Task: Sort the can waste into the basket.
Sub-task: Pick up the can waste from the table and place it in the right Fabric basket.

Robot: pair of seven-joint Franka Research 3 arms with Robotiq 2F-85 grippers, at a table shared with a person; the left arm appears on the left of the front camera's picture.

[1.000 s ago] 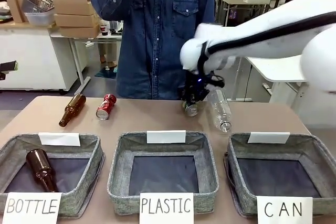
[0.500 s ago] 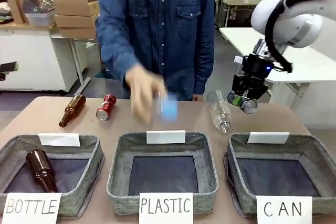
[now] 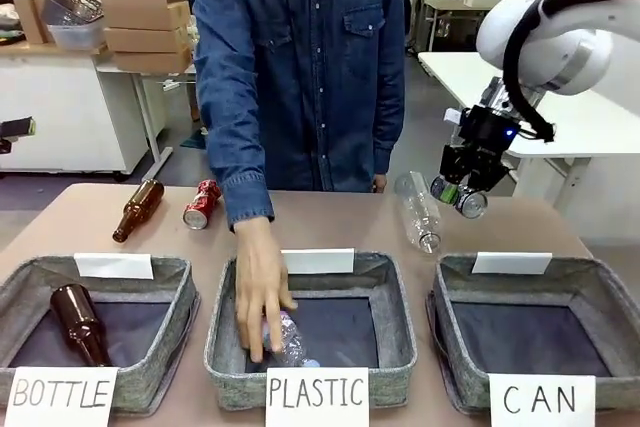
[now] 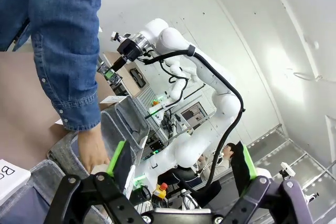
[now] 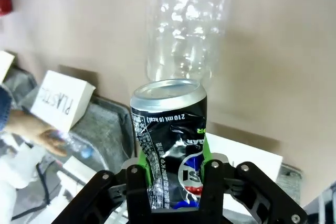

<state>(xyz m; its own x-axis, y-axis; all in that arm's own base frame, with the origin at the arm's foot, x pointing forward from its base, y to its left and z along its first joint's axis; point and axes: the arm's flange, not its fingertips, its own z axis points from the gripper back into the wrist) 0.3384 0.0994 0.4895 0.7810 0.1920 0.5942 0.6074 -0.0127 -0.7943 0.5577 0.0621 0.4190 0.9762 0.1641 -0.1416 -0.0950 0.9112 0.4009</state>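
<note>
The right gripper [image 3: 462, 192] was pinched on the black can [image 3: 470, 202], which it held in the air above the table. The CAN basket [image 3: 600, 297] lay at five o'clock below it. The left gripper [image 4: 181, 156] stood spread. The red can [image 3: 202, 204] lay at the table's ten o'clock.

Hazard: a release short of the basket's far rim would likely drop the can onto the clear bottle [image 3: 420, 209] at eight o'clock. The crumpled wall might also slip.

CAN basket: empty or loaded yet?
Empty: the CAN basket shows bare dark bottom; the black can sits clamped in the right gripper, raised beyond it.
</note>
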